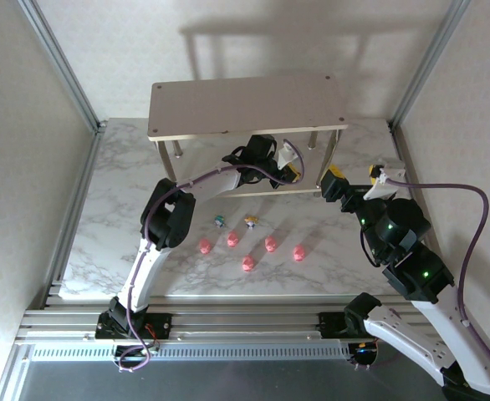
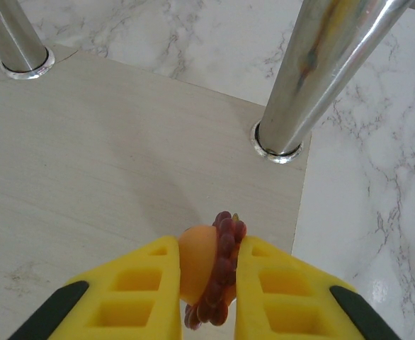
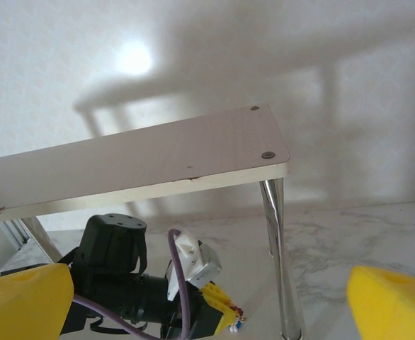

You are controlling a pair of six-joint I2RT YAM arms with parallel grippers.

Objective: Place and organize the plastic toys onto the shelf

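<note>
The shelf point(image 1: 245, 104) stands at the back of the table, its lower board point(image 2: 108, 156) just under my left gripper point(image 2: 209, 248). That gripper is shut on a small orange and dark-red toy point(image 2: 202, 265), held just above the board's right front corner, beside a silver leg point(image 2: 314, 85). From above, the left gripper point(image 1: 298, 176) reaches in under the top board. Several pink pig toys point(image 1: 247, 264) and two small figurines point(image 1: 219, 220) stand on the marble in front. My right gripper point(image 1: 355, 177) hovers open and holds nothing, off the shelf's right front corner.
Metal frame posts point(image 1: 69, 75) and white walls close in the table on both sides. The left arm's elbow point(image 1: 168, 219) hangs over the table left of the toys. In the right wrist view the top board point(image 3: 144, 159) and a leg point(image 3: 278, 241) stand ahead.
</note>
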